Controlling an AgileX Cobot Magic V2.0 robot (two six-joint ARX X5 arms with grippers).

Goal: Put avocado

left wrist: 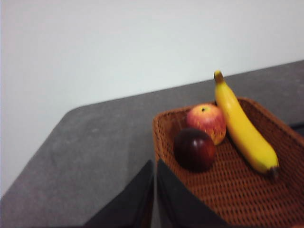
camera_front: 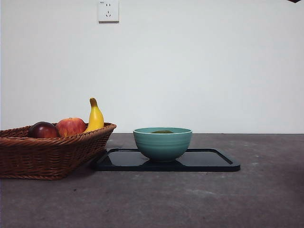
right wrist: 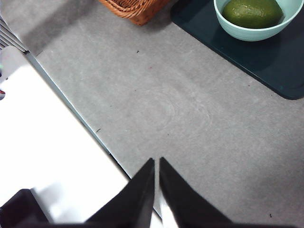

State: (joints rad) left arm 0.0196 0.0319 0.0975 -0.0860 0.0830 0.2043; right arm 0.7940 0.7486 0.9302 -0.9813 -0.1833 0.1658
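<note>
The avocado [right wrist: 252,13], dark olive-green, lies inside the teal bowl [right wrist: 247,34]. In the front view only its top [camera_front: 162,131] shows above the bowl's rim [camera_front: 162,143]. The bowl stands on a black tray [camera_front: 209,161]. My right gripper [right wrist: 156,164] is shut and empty, high above the table's near edge, well away from the bowl. My left gripper [left wrist: 155,166] is shut and empty, beside the wicker basket [left wrist: 237,190]. A black tip [camera_front: 294,1] shows at the front view's top right corner.
The wicker basket [camera_front: 47,152] stands left of the tray and holds a dark red-purple fruit [camera_front: 43,130], a red-yellow apple [camera_front: 71,126] and a banana [camera_front: 95,116]. A wall socket [camera_front: 108,10] is on the white wall behind.
</note>
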